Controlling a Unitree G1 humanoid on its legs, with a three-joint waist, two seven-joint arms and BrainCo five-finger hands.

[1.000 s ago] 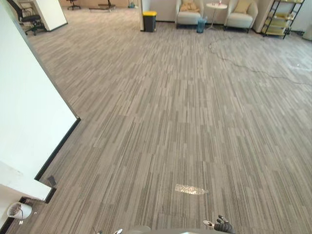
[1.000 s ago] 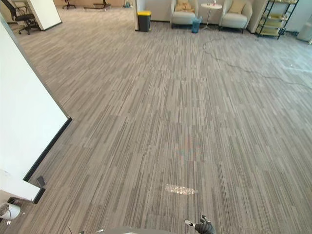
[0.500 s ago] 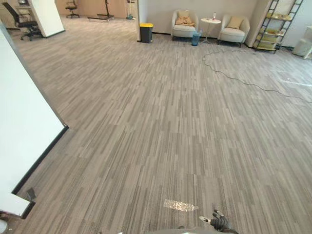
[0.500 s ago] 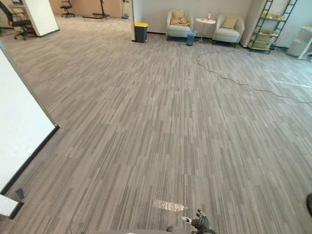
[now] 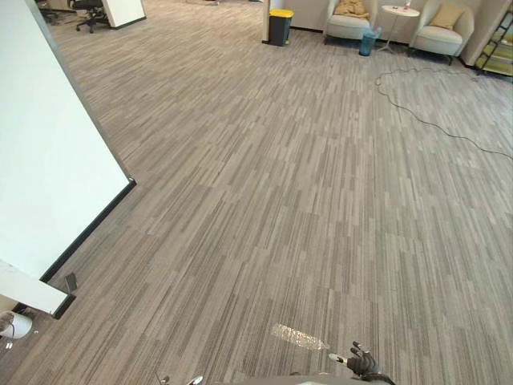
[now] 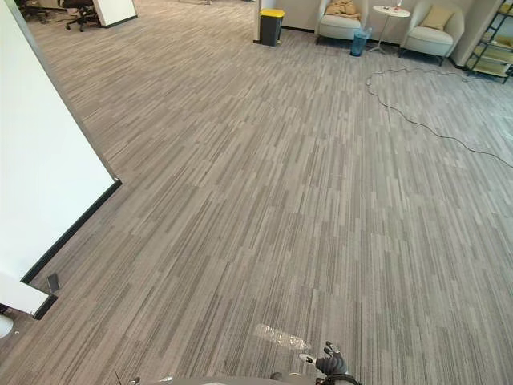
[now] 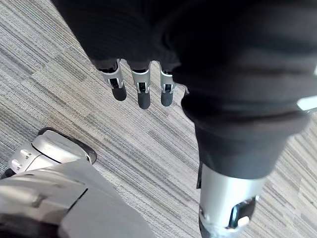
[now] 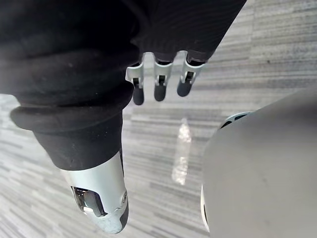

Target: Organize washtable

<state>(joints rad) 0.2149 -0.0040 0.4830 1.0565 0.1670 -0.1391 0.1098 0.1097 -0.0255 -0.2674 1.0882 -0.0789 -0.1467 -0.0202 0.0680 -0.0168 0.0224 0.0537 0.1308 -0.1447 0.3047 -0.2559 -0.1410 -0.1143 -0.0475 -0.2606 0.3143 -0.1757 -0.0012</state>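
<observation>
Well, the right hand [image 8: 159,84] hangs with slack, straight fingers holding nothing, the left hand [image 7: 142,89] likewise, above striped grey carpet [image 5: 264,176] where a clear scrap of plastic [image 5: 299,337] lies near the right hand, a white panel [image 5: 48,152] standing off left.

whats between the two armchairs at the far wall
A small round white side table, with a blue bin on the floor beside it; both eye views show them.

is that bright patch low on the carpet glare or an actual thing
Left eye view: a pale glinting patch lies on the carpet just ahead of the right robot hand. Right wrist view: the same patch looks long and narrow; glare or something shiny, cannot tell.
</observation>
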